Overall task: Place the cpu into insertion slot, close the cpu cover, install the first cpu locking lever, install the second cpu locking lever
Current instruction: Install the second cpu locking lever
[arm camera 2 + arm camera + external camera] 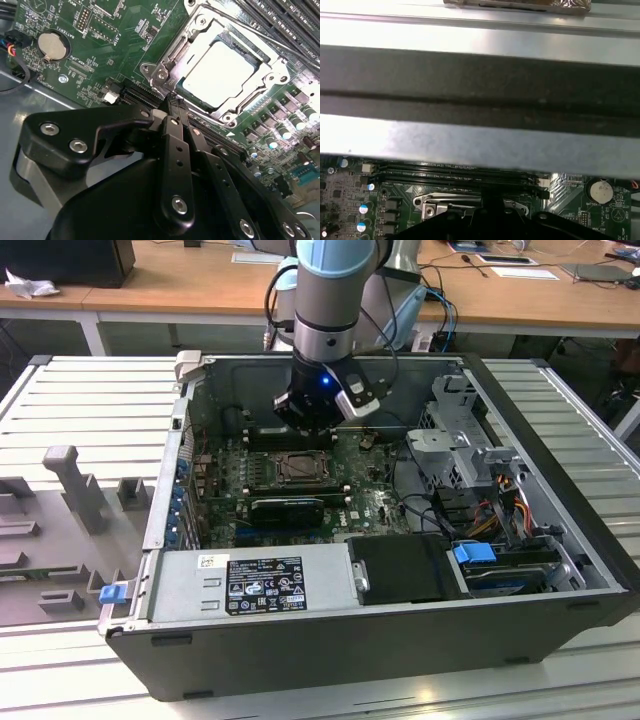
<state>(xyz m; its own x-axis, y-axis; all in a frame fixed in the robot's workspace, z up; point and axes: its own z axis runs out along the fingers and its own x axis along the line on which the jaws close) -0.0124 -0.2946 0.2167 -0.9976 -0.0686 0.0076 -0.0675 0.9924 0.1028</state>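
Green motherboard point(100, 55), "BATTERY" printed by coin cell point(52, 46); cpu point(220, 75) seated in insertion slot point(165, 75), gripper point(172, 102) fingers closed, empty, just beside.

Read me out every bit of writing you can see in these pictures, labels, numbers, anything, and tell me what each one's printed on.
Black-and-white label on the power supply, exterior view: print too small to read.
Small white sticker on the same power supply: too small to read.
White lettering on the green motherboard around the coin cell battery, second wrist view: "BATTERY", the rest too blurred to quote reliably.
No other line can be quoted with confidence.
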